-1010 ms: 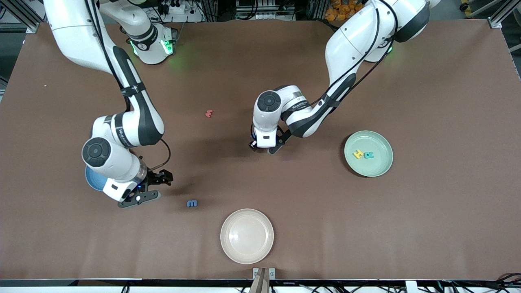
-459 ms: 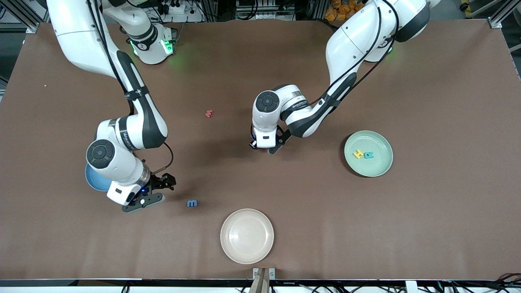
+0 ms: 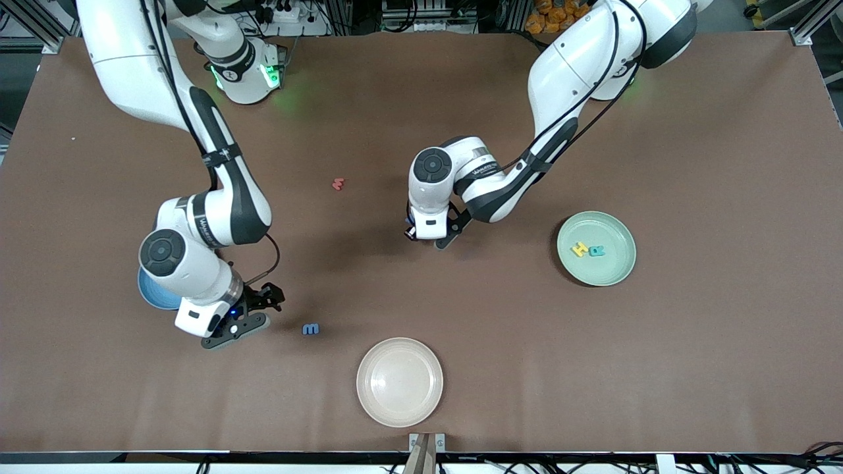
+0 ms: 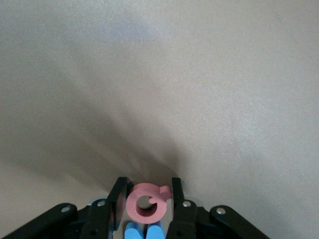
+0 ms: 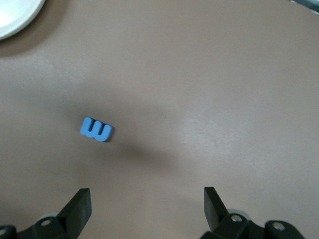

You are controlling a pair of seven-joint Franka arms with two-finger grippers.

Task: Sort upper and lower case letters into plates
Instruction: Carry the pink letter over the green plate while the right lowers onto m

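Note:
My left gripper (image 3: 431, 238) hangs over the bare middle of the table, shut on a pink rounded letter (image 4: 146, 201) that sits between its fingers (image 4: 175, 191). My right gripper (image 3: 259, 308) is open and empty, well above the table beside a small blue letter m (image 3: 311, 328); the m also shows in the right wrist view (image 5: 96, 130), ahead of the spread fingers (image 5: 79, 201). The sky blue plate (image 3: 148, 297) lies mostly hidden under the right arm. The mint green plate (image 3: 614, 229) holds a yellow H (image 3: 579, 249) and a teal letter (image 3: 597, 251).
A cream-white plate (image 3: 400, 381) lies near the table's front edge, nearer to the camera than the blue m; its rim shows in the right wrist view (image 5: 15, 15). A small red letter (image 3: 338, 184) lies on the brown table between the two arms.
My right gripper has shifted a little toward the front camera and toward the blue m. My left gripper has barely moved and still holds the pink letter.

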